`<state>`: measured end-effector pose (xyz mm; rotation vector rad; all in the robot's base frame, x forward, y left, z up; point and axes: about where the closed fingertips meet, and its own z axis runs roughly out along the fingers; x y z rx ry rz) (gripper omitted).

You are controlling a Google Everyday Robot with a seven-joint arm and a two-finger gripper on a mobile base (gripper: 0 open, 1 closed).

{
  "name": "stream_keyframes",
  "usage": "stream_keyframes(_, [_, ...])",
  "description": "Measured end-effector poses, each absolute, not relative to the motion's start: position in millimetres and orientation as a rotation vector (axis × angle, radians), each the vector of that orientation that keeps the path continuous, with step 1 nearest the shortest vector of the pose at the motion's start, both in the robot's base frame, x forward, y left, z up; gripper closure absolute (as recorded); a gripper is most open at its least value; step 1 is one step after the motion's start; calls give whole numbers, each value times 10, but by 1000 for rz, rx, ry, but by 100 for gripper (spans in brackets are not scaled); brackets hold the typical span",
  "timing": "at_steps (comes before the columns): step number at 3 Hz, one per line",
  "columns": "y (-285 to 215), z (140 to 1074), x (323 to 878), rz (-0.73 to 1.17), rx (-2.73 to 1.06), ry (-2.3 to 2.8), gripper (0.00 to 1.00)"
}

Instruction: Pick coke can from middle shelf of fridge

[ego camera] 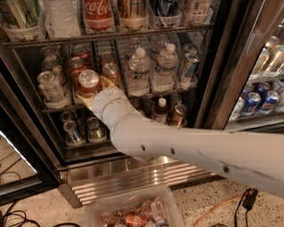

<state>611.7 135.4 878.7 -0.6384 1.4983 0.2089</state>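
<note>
The coke can (88, 80), red with a silver top, stands at the front of the middle shelf (146, 94) of the fridge (208, 88), in a lane of red cans. My gripper (92, 88) reaches into the fridge from the lower right on a thick white arm. Its yellowish fingers (81, 98) sit on either side of the can and touch it, shut on it. The can's lower body is hidden behind the wrist.
Clear water bottles (138, 71) stand right of the can and a pale can (49, 86) stands to its left. A Coca-Cola bottle (98, 13) is on the rack above, and cans (73, 131) below. A clear bin (133, 213) sits on the floor with an orange cable (213, 207). Pepsi cans (253, 102) show behind the right door.
</note>
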Motion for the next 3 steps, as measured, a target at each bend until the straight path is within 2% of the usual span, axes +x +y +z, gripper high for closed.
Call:
stream_keyframes(1, [1116, 8808, 5718, 155, -629, 1531, 100])
stream_keyframes(3, [779, 8484, 5314, 117, -605, 1687, 100])
